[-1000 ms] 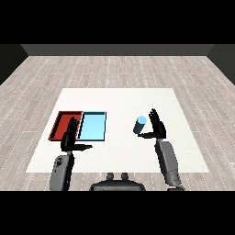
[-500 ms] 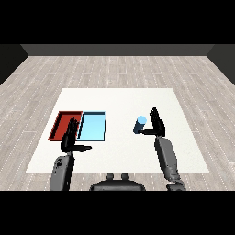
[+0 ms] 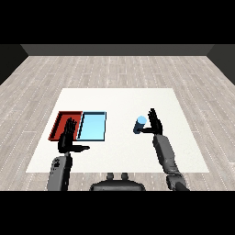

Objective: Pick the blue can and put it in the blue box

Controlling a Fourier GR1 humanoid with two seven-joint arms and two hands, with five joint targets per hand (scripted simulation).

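— Reaching in now: the right hand sits just beside the blue can, fingers straight, nothing gripped.

— It should curl round the can squarely before lifting toward the blue tray.

— Left hand hangs open, over the red tray.

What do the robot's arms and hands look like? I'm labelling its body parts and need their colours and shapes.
Both forearms are grey, rounded and segmented, entering from the lower corners. The left forearm shows a darker panel with small round marks near the wrist; the right forearm is slimmer in view. Each ends in a black hand: left hand and right hand, with slender fingers and a thumb. No cables or sleeves show.
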